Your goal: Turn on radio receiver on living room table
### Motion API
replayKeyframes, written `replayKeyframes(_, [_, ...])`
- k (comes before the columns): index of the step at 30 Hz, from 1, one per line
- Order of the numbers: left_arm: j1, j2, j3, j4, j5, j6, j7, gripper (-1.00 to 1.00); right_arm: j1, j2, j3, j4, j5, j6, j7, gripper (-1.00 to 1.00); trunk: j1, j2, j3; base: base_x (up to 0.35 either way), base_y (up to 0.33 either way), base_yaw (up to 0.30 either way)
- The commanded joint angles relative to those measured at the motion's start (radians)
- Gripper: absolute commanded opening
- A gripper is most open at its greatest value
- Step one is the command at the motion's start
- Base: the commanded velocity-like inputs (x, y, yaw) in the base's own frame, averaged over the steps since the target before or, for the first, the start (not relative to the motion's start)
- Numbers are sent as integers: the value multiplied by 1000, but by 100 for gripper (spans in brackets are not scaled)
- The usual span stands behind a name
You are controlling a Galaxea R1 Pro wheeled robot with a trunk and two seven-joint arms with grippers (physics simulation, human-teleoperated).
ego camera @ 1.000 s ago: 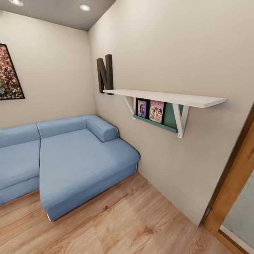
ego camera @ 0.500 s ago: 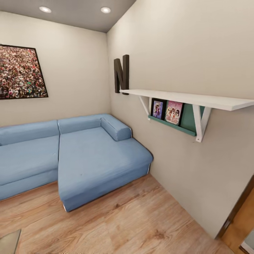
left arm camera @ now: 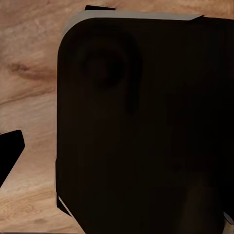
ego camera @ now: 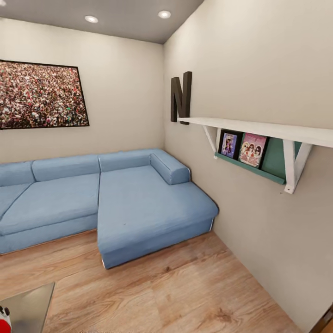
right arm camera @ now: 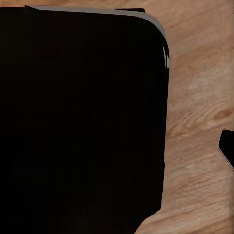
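— One corner of the long low glossy grey-brown table shows at my head view's lower left; the small red rounded radio receiver sits at its near edge, barely visible.

— Grippers?

— Can't tell; dark casing blocks both wrist cameras over grainy wooden floor.

— Beyond?

— Soft blue fabric corner sofa.

Your head view crops the radio receiver to a red-and-white sliver and the table to one corner at the frame's edge.

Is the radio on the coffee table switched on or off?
Cannot tell: just a red-and-white sliver of the radio shows at the picture's edge, beside the table corner.
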Motion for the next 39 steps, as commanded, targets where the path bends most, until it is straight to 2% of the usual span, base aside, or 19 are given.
replayKeyframes(1, [0, 0, 0, 0, 0, 0, 0, 100, 0, 0, 0, 0, 0, 0, 0, 100, 0, 0, 0, 0, 0, 270])
replayKeyframes(12, [0, 0, 0, 0, 0, -1, 0, 100, 0, 0, 0, 0, 0, 0, 0, 100, 0, 0, 0, 0, 0, 261])
replayKeyframes(25, [0, 0, 0, 0, 0, -1, 0, 100, 0, 0, -7, 0, -8, 17, 1, 100, 0, 0, 0, 0, 0, 50])
replayKeyframes(39, [0, -1, 1, 0, 0, -1, 0, 100, 0, 0, -8, 1, -8, 15, -1, 100, 0, 0, 0, 0, 0, 254])
